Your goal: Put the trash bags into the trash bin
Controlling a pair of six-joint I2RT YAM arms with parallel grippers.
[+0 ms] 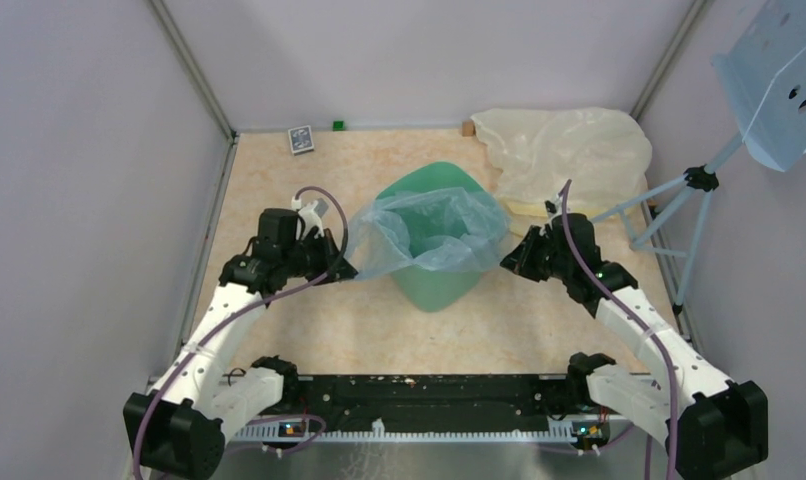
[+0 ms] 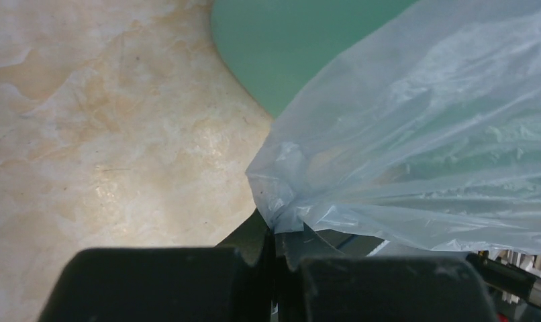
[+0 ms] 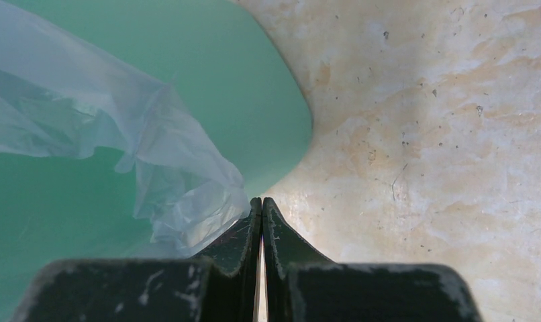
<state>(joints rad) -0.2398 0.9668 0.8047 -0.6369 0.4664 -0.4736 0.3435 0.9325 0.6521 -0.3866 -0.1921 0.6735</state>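
bin (image 1: 434, 285) stands mid surface (image 1: 309, 330), upright. bag (image 1: 379, 245) is draped over its mouth and hangs partly inside; the film hides most of the rim, and the bin's near wall shows only below it. can't tell how deep the bag reaches inside.

left claw (image 1: 347, 268) is at the bag's left edge, clenched on a bunched corner of film. in the left wrist view the film gathers to a point right at the tips (image 2: 274, 231). the fingers are cut off at the bottom of that view, and the bag fills the right side and runs off frame. only a curved bit of green shows above it.

right claw (image 1: 506, 262) is at the bag's right edge, clenched too, jaws pressed flat together. in the right wrist view the film's folds converge on the tips (image 3: 261, 204) from the left, but it doesn't grip the bag, the film is just beside one finger. the bin's far side is cut off at top and left.

back right: cream bag (image 1: 564, 150) slumped in the corner, contents unclear through it, and it covers sth pale under its near edge. a small card (image 1: 300, 139) and a green block (image 1: 338, 125) sit by the back wall, too small to read. a stand (image 1: 679, 210) w/ a perforated panel (image 1: 779, 80) is at far right, cut off by the frame.
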